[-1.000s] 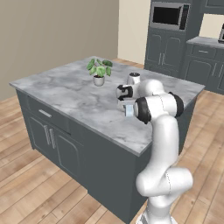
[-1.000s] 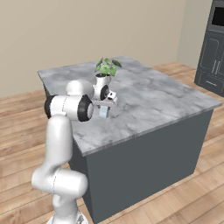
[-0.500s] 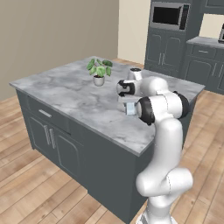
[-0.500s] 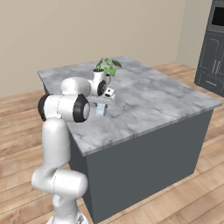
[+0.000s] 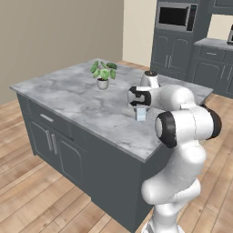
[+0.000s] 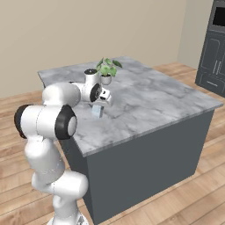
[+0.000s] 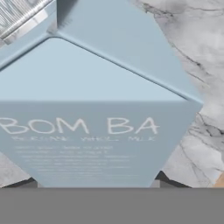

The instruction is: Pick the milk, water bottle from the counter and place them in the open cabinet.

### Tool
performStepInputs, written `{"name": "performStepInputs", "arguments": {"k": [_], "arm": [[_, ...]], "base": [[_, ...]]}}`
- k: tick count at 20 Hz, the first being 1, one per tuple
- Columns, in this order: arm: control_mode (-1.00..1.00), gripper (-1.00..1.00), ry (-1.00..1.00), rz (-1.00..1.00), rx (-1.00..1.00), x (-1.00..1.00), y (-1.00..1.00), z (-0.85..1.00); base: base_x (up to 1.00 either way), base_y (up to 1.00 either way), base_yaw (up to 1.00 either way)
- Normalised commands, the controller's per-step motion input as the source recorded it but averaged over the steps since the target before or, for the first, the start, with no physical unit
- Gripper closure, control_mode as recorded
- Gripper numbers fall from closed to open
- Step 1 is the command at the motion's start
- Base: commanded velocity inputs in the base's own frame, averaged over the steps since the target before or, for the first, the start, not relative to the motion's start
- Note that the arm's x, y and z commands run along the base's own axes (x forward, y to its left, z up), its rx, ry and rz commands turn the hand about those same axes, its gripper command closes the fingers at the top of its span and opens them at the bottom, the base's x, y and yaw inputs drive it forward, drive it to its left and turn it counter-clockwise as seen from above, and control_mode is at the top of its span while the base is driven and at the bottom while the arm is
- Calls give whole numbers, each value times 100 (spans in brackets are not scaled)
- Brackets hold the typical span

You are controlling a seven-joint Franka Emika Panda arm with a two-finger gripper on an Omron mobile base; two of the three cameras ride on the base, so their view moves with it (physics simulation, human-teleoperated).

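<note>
Gripper (image 5: 140,108) closed on milk carton (image 5: 140,113), carton directly below the hand, upright, just over the marble desk (image 5: 73,93) near its edge, w/ potted plant (image 5: 103,74) farther along the desk beyond the gripper.

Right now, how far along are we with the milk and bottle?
Nothing stored yet. The claw is shut on the milk, low over the counter; the carton fills the hand view. Left: carry it to the cabinet, then fetch the water bottle, which I can't locate here.
</note>
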Motion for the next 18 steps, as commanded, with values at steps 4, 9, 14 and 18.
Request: {"name": "performStepInputs", "arguments": {"k": [4, 9, 14, 18], "arm": [[-100, 100, -18, 0, 0, -90, 0, 38], [-100, 100, -19, 0, 0, -72, 0, 52], [-100, 100, -14, 0, 0, -52, 0, 65], [-100, 100, -15, 0, 0, -62, 0, 59]], "base": [[0, 0, 0], [0, 0, 0], [0, 0, 0], [0, 0, 0]]}}
